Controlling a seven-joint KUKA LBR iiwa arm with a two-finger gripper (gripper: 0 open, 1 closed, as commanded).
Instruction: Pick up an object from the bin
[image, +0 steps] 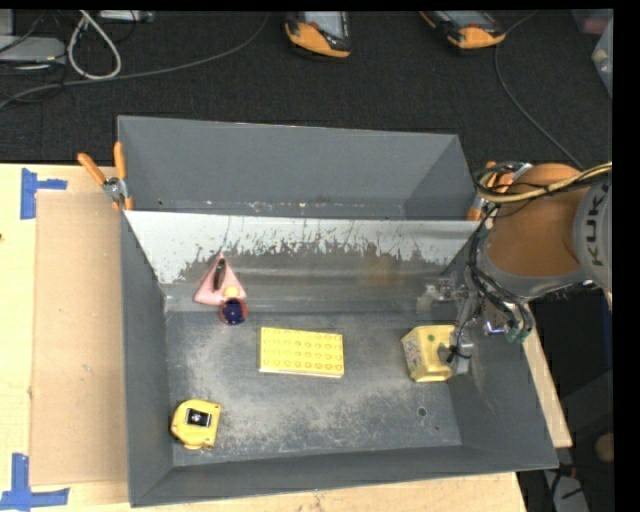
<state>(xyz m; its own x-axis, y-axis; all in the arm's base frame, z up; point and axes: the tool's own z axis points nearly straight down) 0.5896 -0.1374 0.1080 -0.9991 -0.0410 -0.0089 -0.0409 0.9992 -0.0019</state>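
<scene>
My gripper (463, 340) hangs low at the right side of the bin, just inside the right wall. It touches or nearly touches the right edge of a pale yellow blocky thing (427, 354) lying on the floor there. Whether that block sits between the jaws is hidden by the wrist and cables. A flat yellow studded plate (301, 353) lies on the floor in the middle, well to the left of the gripper.
A pink cone-shaped thing (214, 284) and a small blue thing (234, 312) lie at the back left. Near the front left corner sits a yellow tape measure (196, 422). The arm with its orange cover leans over the bin's right rim.
</scene>
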